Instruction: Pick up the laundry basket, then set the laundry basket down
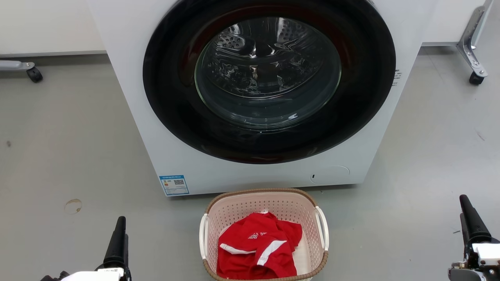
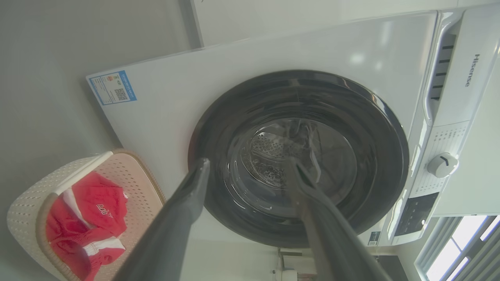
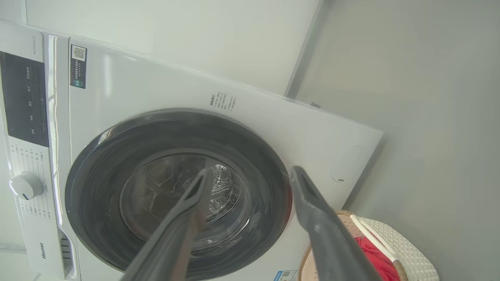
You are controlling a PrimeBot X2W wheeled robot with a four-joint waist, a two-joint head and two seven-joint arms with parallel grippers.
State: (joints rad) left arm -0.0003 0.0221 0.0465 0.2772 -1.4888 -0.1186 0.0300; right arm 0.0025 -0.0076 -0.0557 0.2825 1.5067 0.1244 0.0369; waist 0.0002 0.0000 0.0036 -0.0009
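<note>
2 spread, empty: left tool (image 2: 249, 162), right tool (image 3: 252, 170) | laundry basket (image 1: 250, 207) grounded | wrist views add dial (image 2: 441, 164)

A white front-loading washing machine (image 1: 133, 117) stood on the grey floor (image 1: 50, 156).
Its round dark door (image 1: 172, 97) was shut, the steel drum showing through the glass. A blue label (image 1: 174, 184) sat at the front panel's lower left corner, a round flap (image 1: 331, 174) at its lower right. A red garment (image 1: 256, 249) with white trim lay crumpled before the machine's bottom edge. A pale round stain (image 1: 73, 206) marked the floor.
</note>
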